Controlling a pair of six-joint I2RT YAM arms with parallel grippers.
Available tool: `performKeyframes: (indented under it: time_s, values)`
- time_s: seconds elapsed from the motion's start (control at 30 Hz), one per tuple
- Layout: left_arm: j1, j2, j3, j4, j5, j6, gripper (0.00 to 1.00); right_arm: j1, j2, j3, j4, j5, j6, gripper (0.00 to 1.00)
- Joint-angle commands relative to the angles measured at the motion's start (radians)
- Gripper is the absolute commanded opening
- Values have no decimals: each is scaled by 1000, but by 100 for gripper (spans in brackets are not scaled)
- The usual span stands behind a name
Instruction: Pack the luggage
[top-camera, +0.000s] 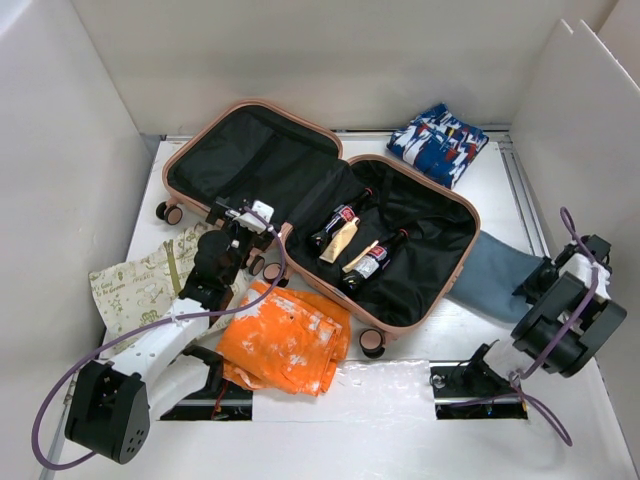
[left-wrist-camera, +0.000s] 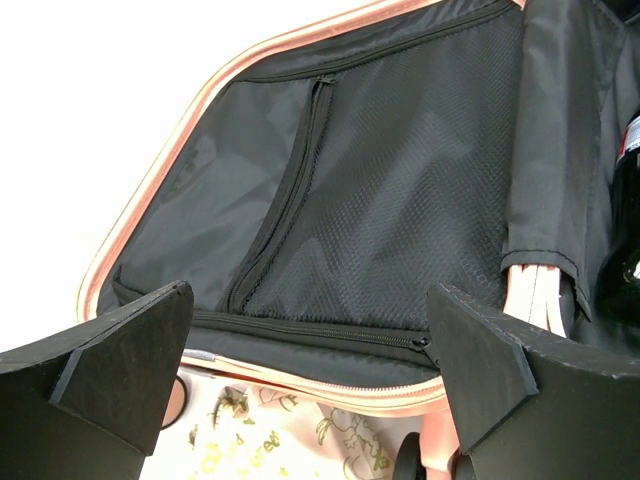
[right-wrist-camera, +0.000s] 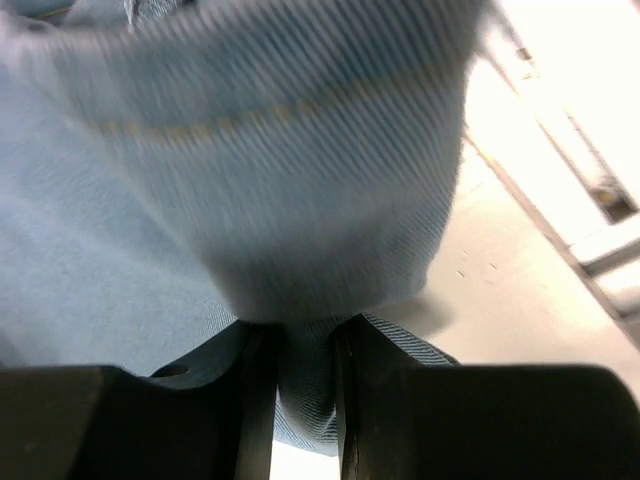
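Observation:
The salmon-pink luggage (top-camera: 455, 205) lies open in the middle of the table, black lining up. Its right half holds two dark cola bottles (top-camera: 336, 226) (top-camera: 376, 259) and tan packets (top-camera: 341, 241). My left gripper (top-camera: 243, 214) is open and empty at the near rim of the left half; its wrist view shows the wide-apart fingers (left-wrist-camera: 120, 350), with my left gripper (left-wrist-camera: 310, 370) facing the zipped mesh lining (left-wrist-camera: 370, 170). My right gripper (top-camera: 537, 280) is shut on a blue denim garment (top-camera: 492, 273), which lies right of the luggage. The fold of denim (right-wrist-camera: 300, 150) is pinched in my right gripper (right-wrist-camera: 305, 370).
An orange garment (top-camera: 288, 342) lies in front of the luggage. A cream patterned cloth (top-camera: 145, 282) lies at the left under my left arm. A blue, white and red patterned cloth (top-camera: 438, 142) sits at the back right. White walls enclose the table.

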Motion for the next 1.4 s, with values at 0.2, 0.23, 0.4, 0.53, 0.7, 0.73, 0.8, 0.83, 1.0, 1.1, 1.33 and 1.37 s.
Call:
performKeyframes:
  time_s: [0.2,0.23,0.4,0.53,0.7,0.73,0.8,0.83,1.0,1.1,1.33,1.37]
  values:
    - [-14,-6,65,38,-14,24,100,8,-200,202,-104,161,-37,0]
    - [-14,-6,74,38,-14,24,100,8,-210,216,-119,173,-37,0]
    - [-14,-6,74,38,-14,33,100,8,-239,329,-159,173,-46,0]
    - [-23,-6,83,29,-14,33,100,8,-239,422,-202,151,-46,0]
    - [-32,-6,83,29,-5,33,100,103,-257,504,-198,165,29,0]
    - [-32,-6,83,29,-5,33,100,147,-257,519,-198,174,44,0]
    - [-32,-16,83,29,-5,33,100,169,-257,571,-198,164,83,0]
    - [-32,-16,83,20,-5,33,100,169,-257,590,-198,154,94,0]
    - [-32,-25,83,10,-5,33,100,276,-224,760,-188,219,170,0]
    - [-32,-25,83,1,-5,22,100,423,-144,885,-188,279,193,0]
    - [-32,-35,92,-39,-43,2,100,771,42,1068,-58,205,229,0]
    - [-32,-35,92,-61,-61,-10,100,808,65,1078,-41,172,238,0]
